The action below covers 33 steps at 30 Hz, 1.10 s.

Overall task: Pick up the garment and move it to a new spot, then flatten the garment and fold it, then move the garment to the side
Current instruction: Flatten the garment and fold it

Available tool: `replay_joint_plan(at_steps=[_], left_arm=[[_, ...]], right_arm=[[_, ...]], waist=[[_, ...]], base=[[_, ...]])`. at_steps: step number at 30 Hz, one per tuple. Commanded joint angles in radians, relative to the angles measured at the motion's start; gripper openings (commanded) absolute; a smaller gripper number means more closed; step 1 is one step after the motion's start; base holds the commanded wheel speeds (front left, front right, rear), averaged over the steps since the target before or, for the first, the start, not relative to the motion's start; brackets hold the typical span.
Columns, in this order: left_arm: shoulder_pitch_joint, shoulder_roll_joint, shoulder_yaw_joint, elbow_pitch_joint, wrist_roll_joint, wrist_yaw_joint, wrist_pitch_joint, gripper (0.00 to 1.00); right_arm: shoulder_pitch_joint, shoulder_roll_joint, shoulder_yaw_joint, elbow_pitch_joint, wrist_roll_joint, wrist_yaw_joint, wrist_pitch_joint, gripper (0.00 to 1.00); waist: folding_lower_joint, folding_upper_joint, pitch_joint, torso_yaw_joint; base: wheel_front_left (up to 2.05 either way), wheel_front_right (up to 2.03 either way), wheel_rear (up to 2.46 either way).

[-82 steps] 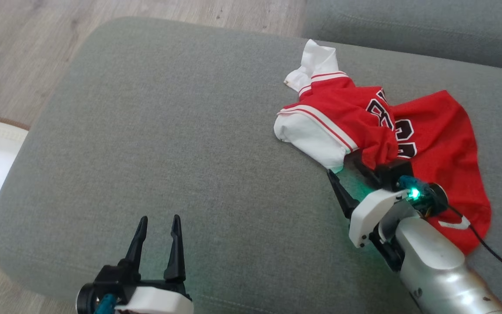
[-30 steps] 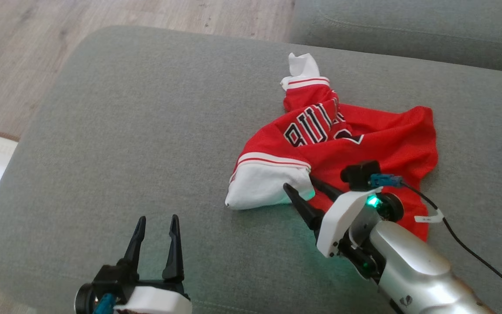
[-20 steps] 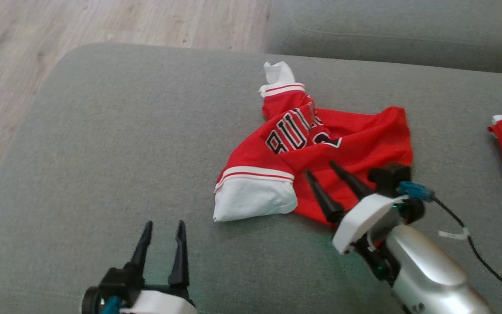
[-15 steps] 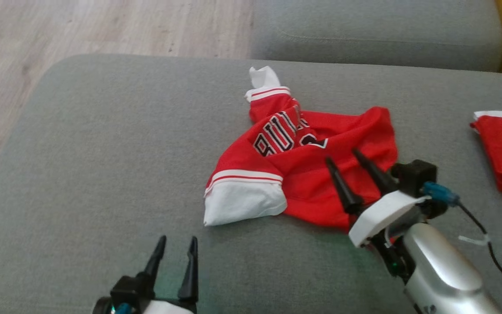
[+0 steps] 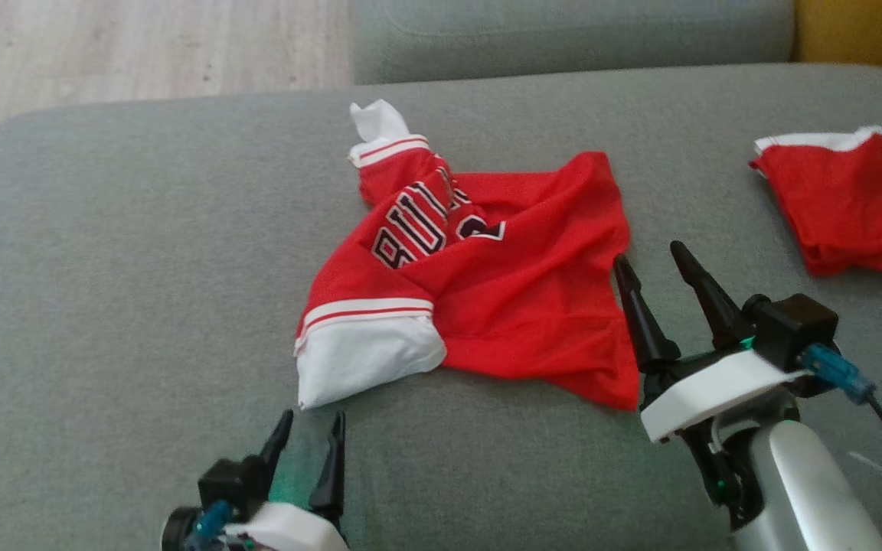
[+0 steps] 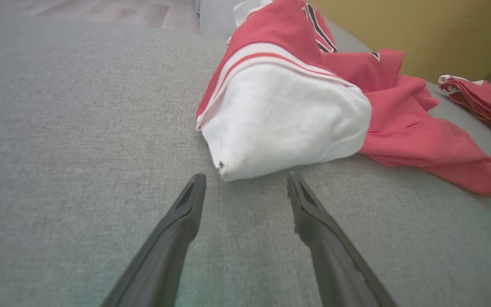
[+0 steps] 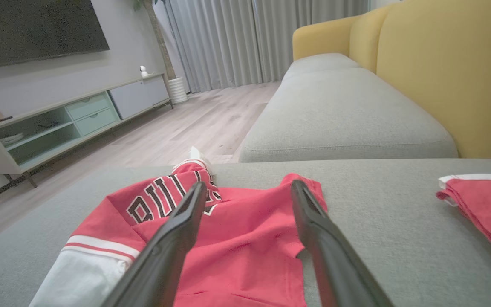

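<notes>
Red-and-white crumpled fabric jersey point(image 5: 487, 298) lies bunched; left gripper point(image 5: 312, 417) and right gripper point(image 5: 649, 254) stand spread wide, empty. Grabbing doubled layers could trap creases.

Jersey point(image 5: 517, 306) left of right gripper point(image 5: 649, 254): red, white sleeves, red stripes, black lettering. Cloth point(image 5: 847, 199) to its right: red, white edge. Cushion point(image 5: 142, 268) grey.

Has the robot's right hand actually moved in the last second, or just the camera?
Yes. Against the red jersey, the right gripper moved rightward, from the white sleeve to the jersey's right edge.
</notes>
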Motion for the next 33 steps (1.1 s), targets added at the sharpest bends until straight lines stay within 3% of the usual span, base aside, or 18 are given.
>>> replay_joint_plan(at_steps=[1,9,18,19,20,21,24,31,33], left_arm=[[-0.056,0.000,0.036,-0.004,-0.016,-0.002,-0.017,1.00],[-0.110,-0.009,0.034,0.052,-0.056,-0.035,-0.041,1.00],[-0.132,-0.017,0.015,0.003,-0.074,-0.048,-0.067,1.00],[-0.132,-0.018,0.015,0.000,-0.074,-0.047,-0.068,0.97],[-0.133,-0.018,0.015,0.001,-0.076,-0.046,-0.069,0.87],[-0.133,-0.018,0.015,0.001,-0.076,-0.046,-0.069,0.87],[-0.140,-0.018,0.016,0.027,-0.087,-0.042,-0.066,0.49],[-0.173,-0.019,0.027,0.142,-0.113,-0.032,-0.051,0.47],[-0.183,-0.020,0.028,0.155,-0.116,-0.036,-0.056,0.41]], right_arm=[[-0.010,0.013,0.002,-0.070,-0.015,0.004,0.011,1.00],[0.037,0.025,-0.051,-0.146,-0.029,0.004,0.032,1.00],[0.049,0.027,-0.077,-0.157,-0.016,0.004,0.025,1.00],[0.048,0.027,-0.079,-0.156,-0.014,0.004,0.024,1.00],[0.047,0.027,-0.079,-0.155,-0.013,0.004,0.022,1.00],[0.047,0.027,-0.079,-0.155,-0.013,0.004,0.022,1.00],[0.046,0.027,-0.078,-0.154,-0.007,0.004,0.019,1.00],[0.038,0.027,-0.083,-0.151,-0.004,0.004,0.015,1.00],[0.037,0.027,-0.088,-0.153,-0.004,0.004,0.011,1.00]], waist=[[-0.0001,0.0000,0.026,-0.026],[-0.0001,0.0000,0.043,-0.046],[-0.0001,0.0000,0.044,-0.051],[-0.0001,0.0000,0.045,-0.052],[-0.0001,0.0000,0.046,-0.054],[-0.0001,0.0000,0.046,-0.054],[-0.0001,0.0000,0.051,-0.060],[-0.0001,0.0000,0.061,-0.074],[-0.0001,0.0000,0.062,-0.075]], base=[[0.00,0.00,0.00],[0.00,0.00,0.00],[0.00,0.00,0.00],[0.00,0.00,0.00],[0.00,0.00,0.00],[0.00,0.00,0.00],[0.00,0.00,0.00],[0.00,0.00,0.00],[0.00,0.00,0.00]])
